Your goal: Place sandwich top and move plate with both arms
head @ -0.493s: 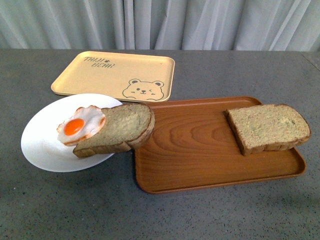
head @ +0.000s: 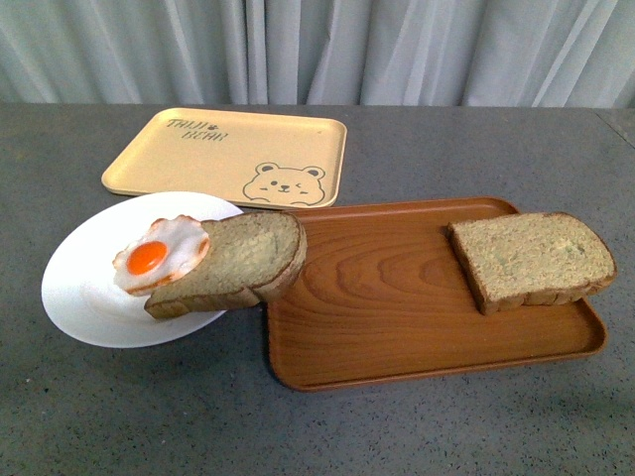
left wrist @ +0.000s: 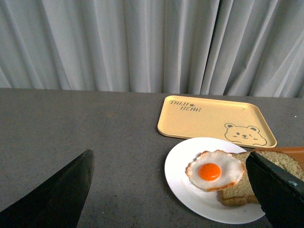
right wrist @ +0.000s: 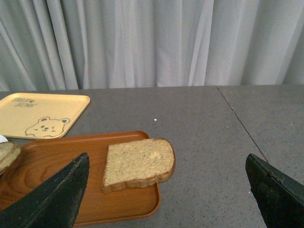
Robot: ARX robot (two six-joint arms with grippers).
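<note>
Sandwich top (right wrist: pixel 138 164) beyond right end effector (right wrist: pixel 166 156)

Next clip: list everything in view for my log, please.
sandwich top: 1, brown, right end of the wood tray
plate: 1, white, left of the wood tray
egg-bearing slice: 1, brown, on plate, overhanging the wood tray's rim
fried egg: 1, white and orange, on that slice
wood tray: 1, brown, centre-right
bear-print tray: 1, pale yellow, behind the plate
table: 1, grey, under everything
curtain: 1, pale grey, backdrop
left end effector: 1, black, open, left wrist view
right end effector: 1, black, open, right wrist view
</note>
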